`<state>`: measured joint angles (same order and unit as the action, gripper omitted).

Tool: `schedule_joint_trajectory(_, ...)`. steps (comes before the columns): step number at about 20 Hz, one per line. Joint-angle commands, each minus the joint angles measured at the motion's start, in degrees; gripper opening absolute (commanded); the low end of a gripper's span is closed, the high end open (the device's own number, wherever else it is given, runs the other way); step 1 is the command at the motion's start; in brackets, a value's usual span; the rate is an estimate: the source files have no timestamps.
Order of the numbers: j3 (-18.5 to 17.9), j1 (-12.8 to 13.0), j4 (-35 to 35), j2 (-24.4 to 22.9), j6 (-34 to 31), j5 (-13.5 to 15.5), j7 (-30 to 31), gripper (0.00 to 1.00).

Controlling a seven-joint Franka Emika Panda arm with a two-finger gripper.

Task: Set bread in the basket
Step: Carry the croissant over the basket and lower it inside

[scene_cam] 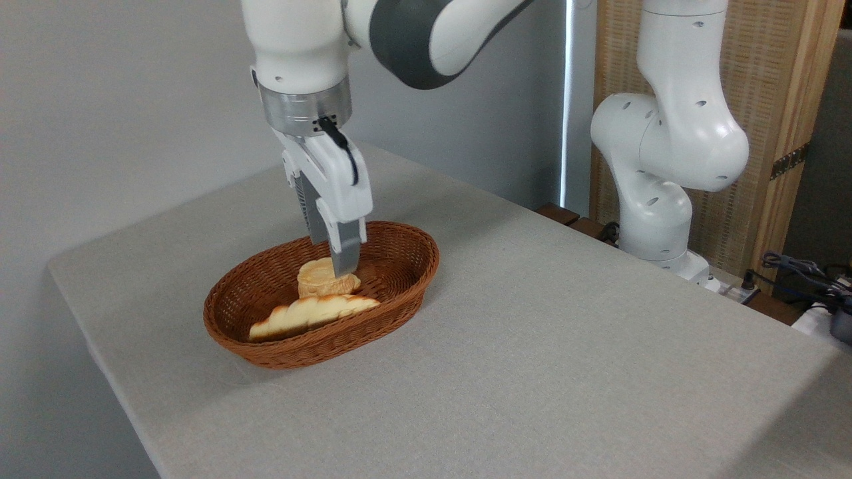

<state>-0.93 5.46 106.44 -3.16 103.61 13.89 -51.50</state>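
You get even, soft, fairly bright indoor light, no harsh glare. A bright vertical strip of light (566, 100) shows behind the arm (672, 133) at the wall edge. The table (566, 346) is evenly lit, dimmer at the bottom right corner. The basket (399, 266) casts a soft shadow to the front left on the cloth. Focus is sharp across the frame; you see no motion blur and no obvious edge distortion. The arm's white shell shows mild highlights only.

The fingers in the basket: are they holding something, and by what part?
The fingers reach the small round bun at its top; they are opening, not gripping it. The bread lies free.
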Motion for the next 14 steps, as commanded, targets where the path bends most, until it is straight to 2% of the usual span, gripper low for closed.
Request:
schedule_joint_trajectory(1, -6.52, 0.16, -3.52, -1.15, -1.40, 0.09, -0.18, 1.00)
schedule_joint_trajectory(2, -7.58, 0.16, -3.52, -1.76, -1.31, 0.09, -0.27, 1.00)
schedule_joint_trajectory(3, -7.94, 0.16, -3.52, -1.85, -1.31, -1.22, -0.27, 1.00)
schedule_joint_trajectory(5, -7.34, 0.16, -3.52, -1.85, -1.40, -7.96, 0.51, 1.00)
schedule_joint_trajectory(6, -7.33, 0.16, -3.52, -1.85, -1.57, -9.39, 0.96, 1.00)
schedule_joint_trajectory(11, -7.86, 0.16, -3.61, -1.85, -1.40, -9.32, 2.18, 1.00)
schedule_joint_trajectory(14, -7.95, 0.16, -3.61, -2.03, -1.40, -9.14, 6.39, 1.00)
